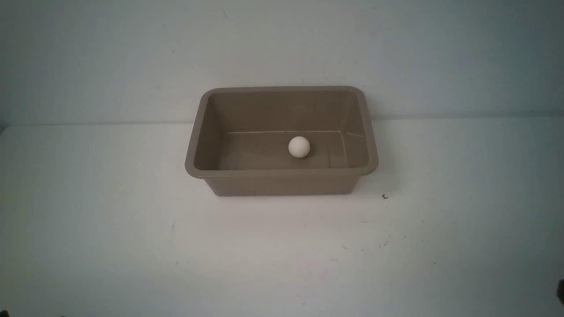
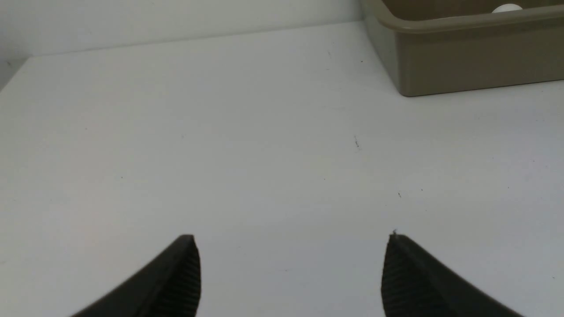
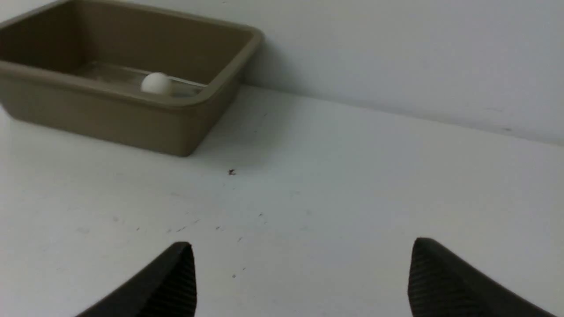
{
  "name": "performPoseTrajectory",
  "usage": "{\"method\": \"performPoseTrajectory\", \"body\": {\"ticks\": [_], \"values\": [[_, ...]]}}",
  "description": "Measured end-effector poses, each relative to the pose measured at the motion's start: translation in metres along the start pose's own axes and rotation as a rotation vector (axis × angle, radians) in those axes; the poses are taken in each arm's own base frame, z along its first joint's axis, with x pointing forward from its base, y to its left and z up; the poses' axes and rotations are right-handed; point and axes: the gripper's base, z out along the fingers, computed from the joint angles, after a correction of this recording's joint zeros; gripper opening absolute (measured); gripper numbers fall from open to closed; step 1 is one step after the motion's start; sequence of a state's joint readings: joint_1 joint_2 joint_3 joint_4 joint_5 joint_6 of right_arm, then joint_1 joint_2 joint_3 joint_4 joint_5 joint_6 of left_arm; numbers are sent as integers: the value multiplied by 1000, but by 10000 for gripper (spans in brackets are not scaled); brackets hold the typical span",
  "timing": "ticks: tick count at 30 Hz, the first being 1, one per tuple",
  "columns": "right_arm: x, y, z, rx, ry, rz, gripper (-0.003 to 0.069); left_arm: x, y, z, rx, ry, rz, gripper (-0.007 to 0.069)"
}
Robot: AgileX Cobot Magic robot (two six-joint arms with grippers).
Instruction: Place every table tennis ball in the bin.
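The taupe bin [image 1: 282, 182] stands on the white table against the back wall. A white table tennis ball [image 1: 299, 146] lies on its floor, right of the middle. In the left wrist view my left gripper [image 2: 291, 241] is open over bare table with nothing between its fingers. The bin [image 2: 462, 66] is far ahead of it, and the top of the ball [image 2: 507, 7] peeks over the rim. My right gripper [image 3: 302, 245] is open too and holds nothing. From that wrist the bin [image 3: 110, 119] and the ball [image 3: 155, 83] sit well away.
A pale wall [image 1: 282, 44] rises right behind the bin. A small dark speck [image 1: 385, 196] lies on the table near the bin's front right corner. A dark bit of the right arm [image 1: 560, 291] shows at the front view's lower right edge.
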State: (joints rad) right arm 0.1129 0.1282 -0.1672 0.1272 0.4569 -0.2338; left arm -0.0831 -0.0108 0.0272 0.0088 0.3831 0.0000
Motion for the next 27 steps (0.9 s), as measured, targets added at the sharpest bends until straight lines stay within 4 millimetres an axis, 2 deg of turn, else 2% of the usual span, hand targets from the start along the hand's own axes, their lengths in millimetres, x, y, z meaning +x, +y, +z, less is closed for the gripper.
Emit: {"method": "performPoseTrajectory", "body": {"ticks": [7,14,27], "values": [[31,2,3,45,-20,45,588,0,0,0,0,0,-1,499],[50,3,6,56,1,65,588,0,0,0,0,0,-1,499],[50,3,6,58,3,77,588,0,0,0,0,0,-1,499]]}}
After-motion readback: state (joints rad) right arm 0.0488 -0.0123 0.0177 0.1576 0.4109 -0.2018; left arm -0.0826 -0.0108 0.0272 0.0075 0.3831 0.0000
